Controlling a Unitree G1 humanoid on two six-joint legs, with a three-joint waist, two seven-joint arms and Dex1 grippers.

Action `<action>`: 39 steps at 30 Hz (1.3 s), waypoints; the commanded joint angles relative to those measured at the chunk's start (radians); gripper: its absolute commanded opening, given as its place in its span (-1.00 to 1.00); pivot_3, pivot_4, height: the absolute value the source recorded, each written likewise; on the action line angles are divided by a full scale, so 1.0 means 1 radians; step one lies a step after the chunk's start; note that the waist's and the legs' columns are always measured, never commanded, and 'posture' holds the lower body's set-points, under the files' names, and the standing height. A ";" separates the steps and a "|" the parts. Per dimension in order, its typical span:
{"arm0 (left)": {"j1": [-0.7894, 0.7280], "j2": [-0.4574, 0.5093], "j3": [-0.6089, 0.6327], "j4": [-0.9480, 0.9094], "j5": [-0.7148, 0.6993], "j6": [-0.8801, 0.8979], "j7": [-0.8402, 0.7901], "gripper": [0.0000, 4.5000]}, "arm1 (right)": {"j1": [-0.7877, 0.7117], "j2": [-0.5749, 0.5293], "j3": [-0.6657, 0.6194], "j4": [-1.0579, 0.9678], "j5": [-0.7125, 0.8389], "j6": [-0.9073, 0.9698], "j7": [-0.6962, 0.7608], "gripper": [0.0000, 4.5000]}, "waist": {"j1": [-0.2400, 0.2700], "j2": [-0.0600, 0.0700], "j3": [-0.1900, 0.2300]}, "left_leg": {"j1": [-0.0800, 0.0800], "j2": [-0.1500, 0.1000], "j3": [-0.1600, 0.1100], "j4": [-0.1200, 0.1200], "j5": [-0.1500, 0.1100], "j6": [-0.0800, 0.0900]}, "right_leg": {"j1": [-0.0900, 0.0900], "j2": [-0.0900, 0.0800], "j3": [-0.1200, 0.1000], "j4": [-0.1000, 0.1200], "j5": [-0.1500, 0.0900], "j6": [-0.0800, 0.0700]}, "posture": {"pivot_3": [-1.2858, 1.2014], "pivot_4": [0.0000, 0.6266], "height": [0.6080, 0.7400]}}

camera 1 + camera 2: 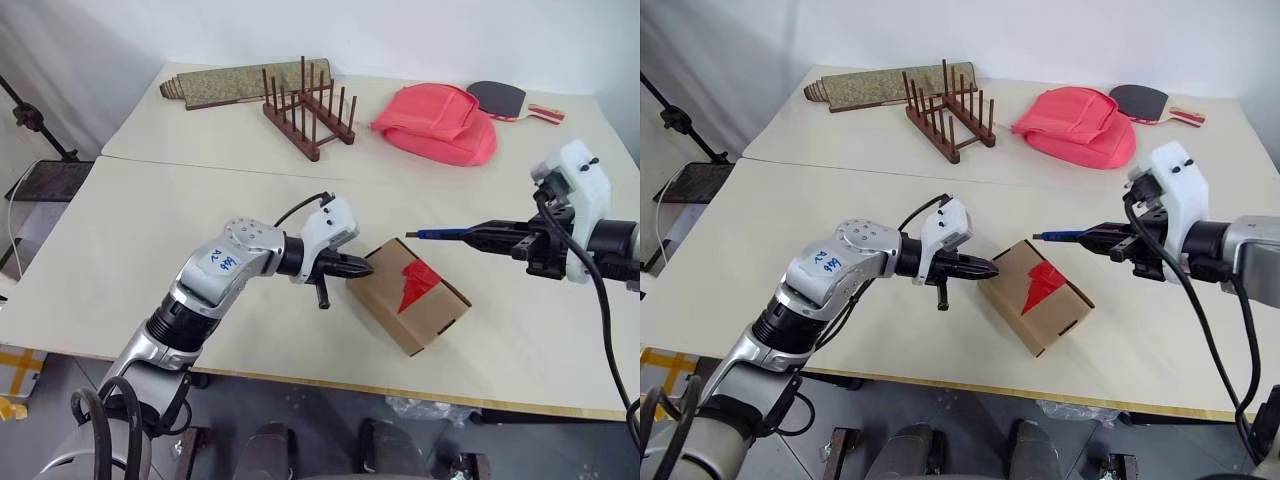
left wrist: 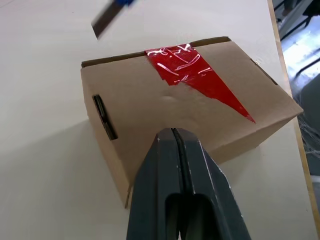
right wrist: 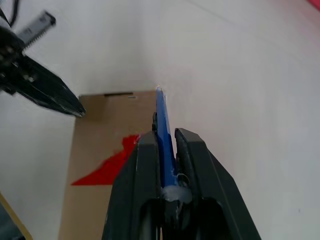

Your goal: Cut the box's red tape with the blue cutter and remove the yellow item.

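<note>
on the table (image 1: 150, 230), the box (image 1: 410, 295) touches the closed left claw (image 1: 365, 267).

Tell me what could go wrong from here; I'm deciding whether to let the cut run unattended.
1. The left end effector is shut with its tip at the box's upper edge, not gripping it, so the box may slide when the blade drags.
2. The box sits near the table's front edge; a push could tip it off.
3. The blue cutter, pinched in the right end effector, could twist against the red tape.
</note>
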 commanded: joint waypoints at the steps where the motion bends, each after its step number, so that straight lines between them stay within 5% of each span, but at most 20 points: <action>1: -0.018 -0.008 -0.020 0.009 0.027 -0.009 -0.021 -1.00 | -0.013 -0.004 0.008 -0.018 0.024 -0.010 -0.041 -0.92 | 0.000 0.000 0.000 | 0.000 0.000 0.000 0.000 0.000 0.000 | 0.000 0.000 0.000 0.000 0.000 0.000 | 0.03 -0.52 1.00; 39: -0.056 -0.064 -0.046 0.093 0.130 0.003 -0.041 -1.00 | 0.013 -0.046 0.096 0.045 0.057 -0.079 -0.097 -0.92 | 0.001 0.000 0.000 | 0.000 0.000 0.000 0.002 0.001 0.002 | 0.002 0.000 0.000 0.000 0.000 0.001 | 0.03 -0.52 1.00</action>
